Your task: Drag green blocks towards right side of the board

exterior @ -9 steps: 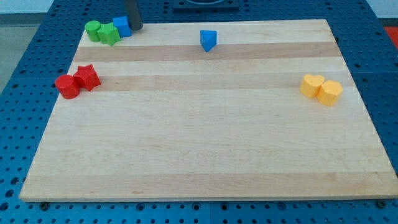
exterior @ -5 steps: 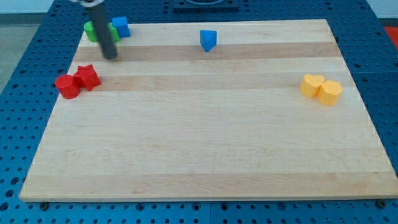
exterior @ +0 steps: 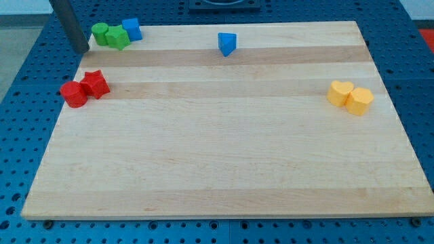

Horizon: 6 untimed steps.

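- Camera view: our tip (exterior: 82, 51) sits at the board's (exterior: 224, 169) left edge near the view's top-left corner, with the dark rod rising to the view's top.
- Our end effector is a bare rod, so it neither clenches nor holds anything; the tip touches no block.
- The two green blocks lie just to the view's right of the tip and slightly above it: a green cylinder (exterior: 100, 32) and a lumpier green block (exterior: 118, 37), touching each other.
- Together the green pair forms a short row whose long axis runs roughly left to right across the view, dipping a little toward the right.
- A blue block (exterior: 132, 29) touches the row's right end.
- Below the tip, near it, sit a red cylinder (exterior: 72, 94) and a red star-like block (exterior: 95, 84), touching.
- Further to the view's right stands a blue wedge (exterior: 228, 44); well apart, near the right edge, are a yellow heart (exterior: 340, 93) and a yellow block (exterior: 360, 101), touching.
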Tool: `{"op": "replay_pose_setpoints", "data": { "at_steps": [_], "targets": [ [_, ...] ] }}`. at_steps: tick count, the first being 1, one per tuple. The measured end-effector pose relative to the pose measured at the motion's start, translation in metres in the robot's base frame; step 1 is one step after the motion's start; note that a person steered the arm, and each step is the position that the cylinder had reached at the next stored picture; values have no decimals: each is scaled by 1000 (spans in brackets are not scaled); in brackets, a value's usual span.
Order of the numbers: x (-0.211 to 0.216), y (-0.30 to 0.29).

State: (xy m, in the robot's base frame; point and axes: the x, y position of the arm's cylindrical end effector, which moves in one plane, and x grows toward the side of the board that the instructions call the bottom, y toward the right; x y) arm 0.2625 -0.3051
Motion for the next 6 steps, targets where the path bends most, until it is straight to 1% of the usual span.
{"op": "replay_pose_setpoints", "data": {
  "at_steps": [1, 2, 3, 5, 6],
  "targets": [
    [-8, 0],
    [-51, 0],
    [-71, 1],
    [-72, 35],
    [-61, 35]
  ]
}}
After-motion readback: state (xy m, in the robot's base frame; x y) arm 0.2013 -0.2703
